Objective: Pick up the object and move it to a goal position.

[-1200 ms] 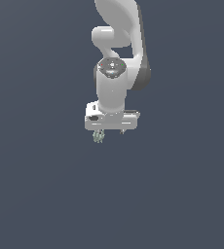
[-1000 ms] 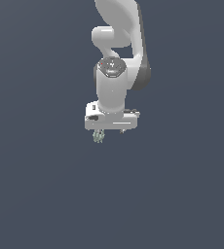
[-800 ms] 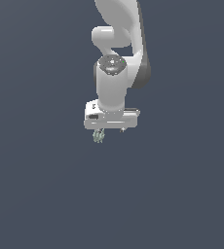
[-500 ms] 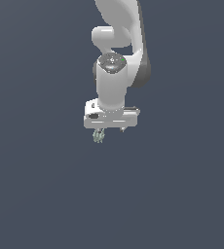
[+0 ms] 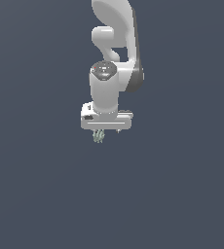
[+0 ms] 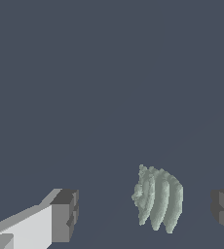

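Seemingly untouched object point(image 6: 158, 198) between parted fingers point(image 6: 64, 215)

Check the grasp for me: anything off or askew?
Yes. In the wrist view the object sits off-centre between the fingers, nearer one pad, touching neither. The gripper is open.
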`<move>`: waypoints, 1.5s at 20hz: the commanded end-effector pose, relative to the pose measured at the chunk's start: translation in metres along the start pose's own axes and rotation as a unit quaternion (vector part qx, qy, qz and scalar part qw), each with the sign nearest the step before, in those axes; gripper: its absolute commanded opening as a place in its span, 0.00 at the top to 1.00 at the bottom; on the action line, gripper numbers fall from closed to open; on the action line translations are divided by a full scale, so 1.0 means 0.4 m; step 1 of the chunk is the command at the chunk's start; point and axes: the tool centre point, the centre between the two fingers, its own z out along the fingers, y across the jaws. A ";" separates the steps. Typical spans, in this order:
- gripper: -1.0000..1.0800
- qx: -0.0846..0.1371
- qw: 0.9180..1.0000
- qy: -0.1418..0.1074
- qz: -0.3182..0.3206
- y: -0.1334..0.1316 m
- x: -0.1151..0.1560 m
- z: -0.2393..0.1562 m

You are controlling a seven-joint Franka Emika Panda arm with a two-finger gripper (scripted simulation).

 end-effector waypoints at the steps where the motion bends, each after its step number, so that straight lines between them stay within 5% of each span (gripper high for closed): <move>1: 0.04 0.002 1.000 0.000 0.017 0.023 -0.019 0.033; 12: 0.04 0.007 0.997 0.001 0.083 0.106 -0.099 0.144; 30: 0.04 0.007 0.996 0.001 0.088 0.111 -0.108 0.259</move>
